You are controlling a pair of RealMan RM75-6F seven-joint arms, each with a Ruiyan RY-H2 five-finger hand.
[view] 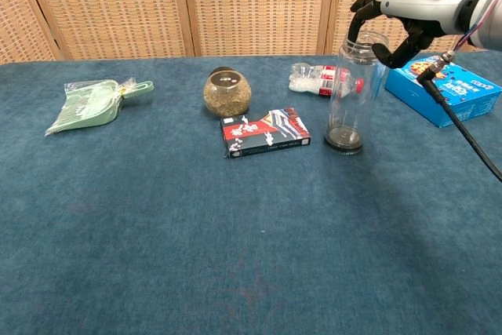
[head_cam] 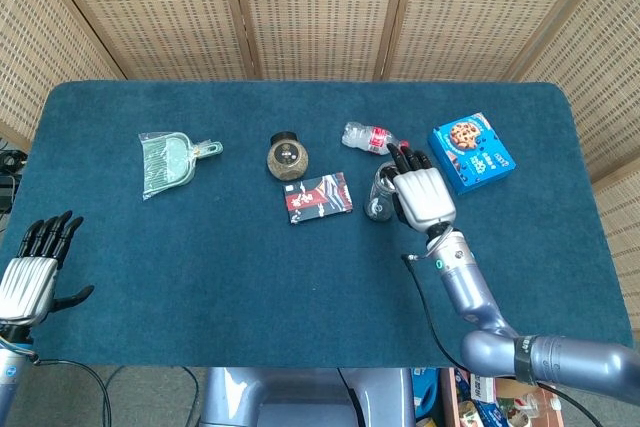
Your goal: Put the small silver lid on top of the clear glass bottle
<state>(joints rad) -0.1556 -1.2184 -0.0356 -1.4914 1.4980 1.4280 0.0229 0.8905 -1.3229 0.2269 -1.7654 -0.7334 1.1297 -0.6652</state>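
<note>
The clear glass bottle stands upright on the blue table, right of centre; in the head view the bottle is half covered by my right hand. That right hand arches over the bottle's mouth, with dark fingers on the far left side and the thumb on the near right side. A pale band at the bottle's top lies between them. I cannot tell the small silver lid apart from the bottle's neck there. My left hand hovers over the table's near left corner, fingers spread, holding nothing.
A small plastic water bottle lies just behind the glass bottle. A blue cookie box sits to its right, a card pack and a round jar to its left. A green dustpan lies far left.
</note>
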